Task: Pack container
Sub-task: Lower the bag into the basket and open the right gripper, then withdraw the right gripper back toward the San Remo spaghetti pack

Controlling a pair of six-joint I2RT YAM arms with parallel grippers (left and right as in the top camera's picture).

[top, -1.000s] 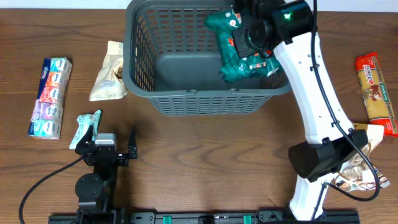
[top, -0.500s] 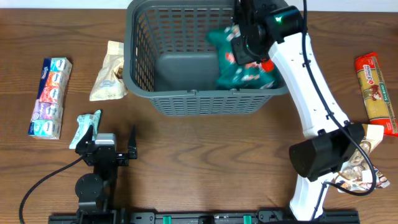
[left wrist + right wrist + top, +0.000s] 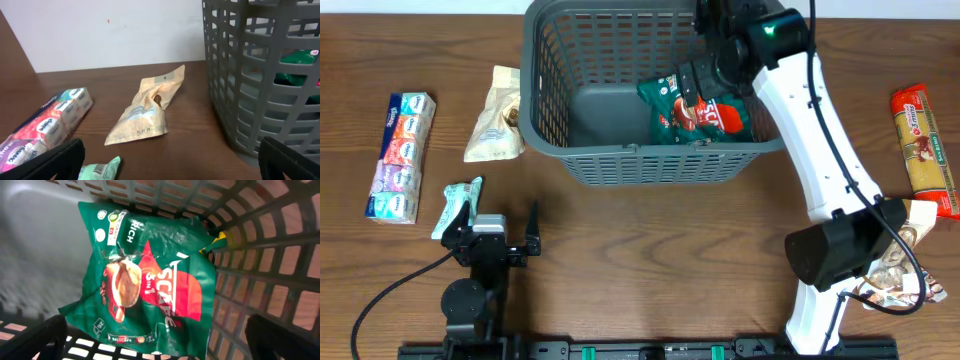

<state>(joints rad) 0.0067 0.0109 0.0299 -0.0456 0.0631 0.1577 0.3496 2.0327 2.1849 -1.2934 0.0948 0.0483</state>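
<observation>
lying: glossy green pack [image 3: 698, 112] | slotted grey container [image 3: 650, 166] (solid bottom)

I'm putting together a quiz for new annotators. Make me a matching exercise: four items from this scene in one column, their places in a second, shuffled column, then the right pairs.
Items
1. green coffee pack
2. beige pouch
3. tissue multipack
4. orange-red pack

Places
A. far right of the table
B. inside the container
C. far left of the table
D. on the table, just left of the container

Pairs: 1-B, 2-D, 3-C, 4-A
</observation>
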